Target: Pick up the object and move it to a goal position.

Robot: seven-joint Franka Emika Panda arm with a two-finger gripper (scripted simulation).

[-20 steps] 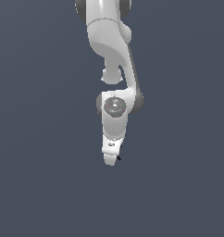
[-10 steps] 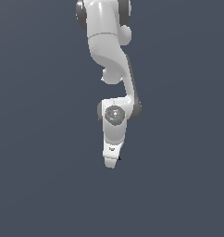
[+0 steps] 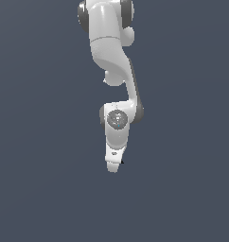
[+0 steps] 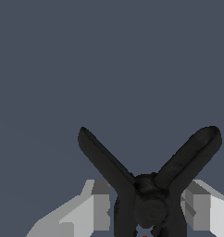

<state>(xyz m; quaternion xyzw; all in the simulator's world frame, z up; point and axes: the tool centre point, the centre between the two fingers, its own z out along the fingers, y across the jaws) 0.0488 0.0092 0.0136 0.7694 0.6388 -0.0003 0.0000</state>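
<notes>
The object, a small black clamp (image 4: 151,203) with two splayed prongs, sits between my gripper's (image 4: 148,210) two white fingers (image 4: 101,203) in the wrist view. The fingers stand close against both sides of its body. A speck of red shows at its lowest visible edge. In the exterior view the gripper (image 3: 113,166) points down at the end of the white arm. Only a small black bit of the clamp (image 3: 121,161) shows beside the fingertips, on the exterior view's right. No goal marker is in view.
A plain dark grey-blue surface (image 3: 50,189) fills both views around the arm. No other objects or edges show.
The wrist has come down a little and the hand now hangs straighter. The fingertips stay at nearly the same spot by the clamp.
</notes>
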